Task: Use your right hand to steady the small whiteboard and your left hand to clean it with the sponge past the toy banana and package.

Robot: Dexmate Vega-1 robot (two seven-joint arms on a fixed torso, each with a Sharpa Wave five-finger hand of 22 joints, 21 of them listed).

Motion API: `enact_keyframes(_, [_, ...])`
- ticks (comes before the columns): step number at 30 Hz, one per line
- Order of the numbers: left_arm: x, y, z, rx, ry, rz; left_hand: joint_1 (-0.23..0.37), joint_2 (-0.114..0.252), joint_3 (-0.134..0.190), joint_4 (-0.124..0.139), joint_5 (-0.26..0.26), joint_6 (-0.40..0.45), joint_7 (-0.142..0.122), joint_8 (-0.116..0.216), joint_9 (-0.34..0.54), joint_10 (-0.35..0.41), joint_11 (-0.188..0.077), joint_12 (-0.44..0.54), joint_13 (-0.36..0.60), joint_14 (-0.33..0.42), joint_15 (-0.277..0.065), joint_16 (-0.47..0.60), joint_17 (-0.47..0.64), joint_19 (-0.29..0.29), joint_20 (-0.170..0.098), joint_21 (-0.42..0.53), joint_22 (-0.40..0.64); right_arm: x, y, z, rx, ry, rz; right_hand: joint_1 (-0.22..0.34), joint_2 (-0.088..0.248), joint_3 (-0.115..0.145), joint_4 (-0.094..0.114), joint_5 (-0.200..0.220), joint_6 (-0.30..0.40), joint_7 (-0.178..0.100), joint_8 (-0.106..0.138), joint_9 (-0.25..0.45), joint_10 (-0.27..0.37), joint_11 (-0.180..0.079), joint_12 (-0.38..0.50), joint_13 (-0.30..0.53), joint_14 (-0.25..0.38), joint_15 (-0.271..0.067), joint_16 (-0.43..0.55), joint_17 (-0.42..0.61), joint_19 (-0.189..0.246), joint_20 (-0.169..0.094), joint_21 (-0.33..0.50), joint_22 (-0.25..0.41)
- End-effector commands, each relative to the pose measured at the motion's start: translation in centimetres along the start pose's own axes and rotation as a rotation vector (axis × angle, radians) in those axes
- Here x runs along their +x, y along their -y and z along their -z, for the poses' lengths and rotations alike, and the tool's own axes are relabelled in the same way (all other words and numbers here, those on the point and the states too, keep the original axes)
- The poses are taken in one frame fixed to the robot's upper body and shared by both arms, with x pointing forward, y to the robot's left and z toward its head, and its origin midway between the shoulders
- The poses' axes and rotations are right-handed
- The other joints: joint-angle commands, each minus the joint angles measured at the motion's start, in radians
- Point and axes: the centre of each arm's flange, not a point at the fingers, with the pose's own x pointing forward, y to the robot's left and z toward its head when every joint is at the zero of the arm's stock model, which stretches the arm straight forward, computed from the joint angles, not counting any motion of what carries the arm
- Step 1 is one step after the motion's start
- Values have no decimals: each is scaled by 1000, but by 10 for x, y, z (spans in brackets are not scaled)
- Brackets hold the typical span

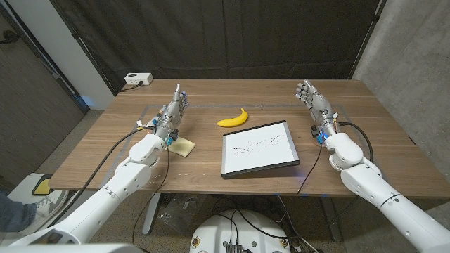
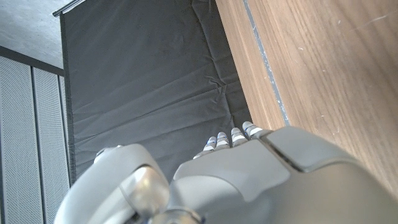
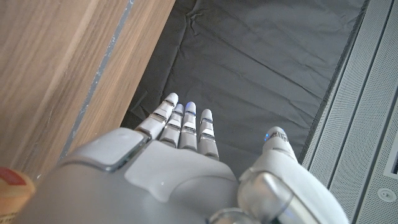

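Note:
The small whiteboard (image 1: 259,148), black-framed with faint scribbles, lies at the table's middle near the front edge. A yellow toy banana (image 1: 233,119) lies just behind it. The pale yellow sponge (image 1: 183,146) sits left of the board, right beside my left forearm. My left hand (image 1: 173,112) is raised behind the sponge, fingers (image 2: 231,136) straight and together, holding nothing. My right hand (image 1: 311,97) stands to the right of the board, fingers (image 3: 186,122) extended, holding nothing. A bit of a red and yellow thing (image 3: 13,184) peeks by my right wrist.
A white power strip (image 1: 138,80) sits at the table's back left corner. Black curtains hang behind the table (image 1: 211,91). Cables run from both wrists over the table's front edge.

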Motion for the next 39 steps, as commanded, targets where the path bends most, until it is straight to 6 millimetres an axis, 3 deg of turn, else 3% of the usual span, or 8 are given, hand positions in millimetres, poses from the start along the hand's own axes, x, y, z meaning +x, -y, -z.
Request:
enact_keyframes(1, [-12, -1, -2, -18, 19, 21, 15, 5, -1, -10, 6, -12, -3, 7, 3, 10, 2, 6, 4, 4, 1, 4, 4, 4, 0, 7, 2, -33, -5, -25, -45, 8, -6, 14, 3, 3, -9, 3, 1, 0, -1, 4, 10, 3, 8, 5, 13, -1, 6, 4, 12, -2, 3, 3])
enact_keyframes(12, [-23, 2, -7, 16, 26, 6, 26, 11, 2, -14, 8, 1, -7, 9, 3, 23, 0, 9, 4, 12, 1, 4, 4, 13, 2, 9, 2, -61, 2, -50, -117, 0, -24, 36, 5, 10, -18, 4, -14, 10, -9, 4, 6, 6, 3, 5, 33, 3, 8, 4, 40, 2, 9, 3])
enact_keyframes(23, [-27, 2, -10, 40, 23, -10, 34, 15, 4, -17, 9, 7, -10, 8, 3, 26, 0, 8, 4, 14, 1, 3, 4, 12, 9, 8, 2, -80, 9, -72, -185, -49, -53, 82, 5, 23, -29, 8, -39, 20, -16, 5, -2, 18, -5, 6, 62, 16, 7, 3, 122, 21, 30, 2])
enact_keyframes(28, [-28, 2, -12, 51, 18, -13, 37, 16, 4, -18, 10, 7, -10, 8, 3, 27, 0, 7, 4, 14, 1, 1, 4, 12, 9, 7, 2, -84, 11, -80, -254, -90, -93, 104, -4, 24, -31, 8, -59, 28, -20, 5, -4, 32, -8, 6, 92, 20, 9, 3, 182, 44, 44, 1])
enact_keyframes(34, [-29, 1, -13, 62, 3, -10, 40, 19, 5, -19, 10, 8, -11, 7, 3, 26, -3, 6, 4, 14, 0, 0, 4, 11, 13, 6, 2, -90, 13, -86, -265, -121, -96, 148, -6, 35, -37, 12, -61, 30, -17, 5, 8, 36, -7, 6, 137, 16, 13, 3, 258, 46, 61, 0])
enact_keyframes(38, [-29, 2, -13, 65, -1, -4, 42, 20, 5, -20, 10, 9, -12, 6, 3, 27, -3, 6, 4, 13, 1, 0, 4, 8, 15, 5, 2, -91, 13, -90, -292, -184, -132, 185, -17, 37, -35, 13, -53, 54, -13, 5, 32, 54, -2, 5, 195, 22, 19, 3, 339, 37, 77, -1])
enact_keyframes(39, [-29, 2, -13, 66, -2, -3, 43, 20, 5, -20, 10, 9, -12, 6, 3, 27, -3, 6, 4, 13, 1, 0, 4, 8, 15, 5, 2, -90, 13, -91, -307, -201, -143, 190, -21, 36, -32, 13, -52, 72, -13, 5, 46, 66, 1, 5, 217, 34, 22, 4, 358, 31, 80, -2])
